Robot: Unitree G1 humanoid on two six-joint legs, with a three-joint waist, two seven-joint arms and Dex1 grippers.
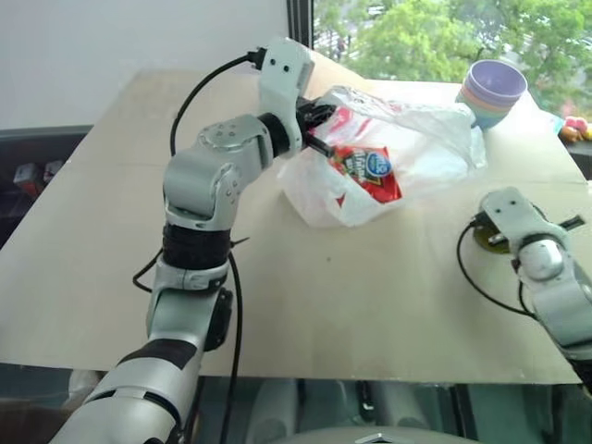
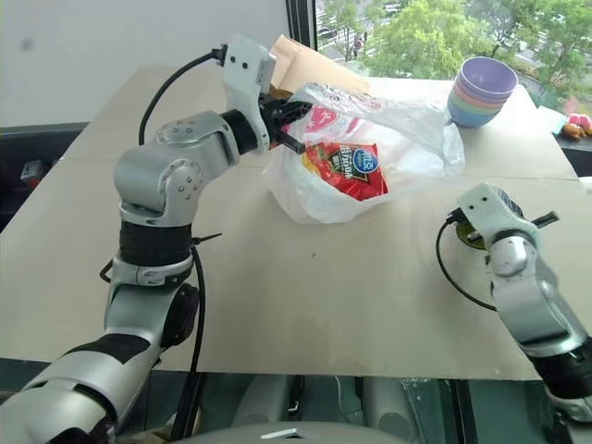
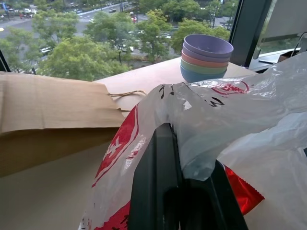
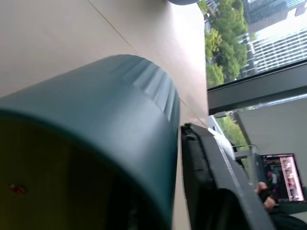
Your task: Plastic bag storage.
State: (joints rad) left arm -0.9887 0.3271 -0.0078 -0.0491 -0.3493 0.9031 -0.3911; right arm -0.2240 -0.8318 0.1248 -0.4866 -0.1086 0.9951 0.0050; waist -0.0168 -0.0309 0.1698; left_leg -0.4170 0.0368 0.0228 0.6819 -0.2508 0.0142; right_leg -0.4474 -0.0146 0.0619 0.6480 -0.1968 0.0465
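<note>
Counting one plastic bag, five stacked bowls.

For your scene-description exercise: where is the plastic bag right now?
The plastic bag lies mid-table toward the window, its edge pinched by the left gripper, with stacked bowls on its right.

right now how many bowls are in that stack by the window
5 bowls, nested in one stack at the table's far right corner: two purple on top, then pink, green, and blue at the bottom. More could be hidden inside the stack.
</note>
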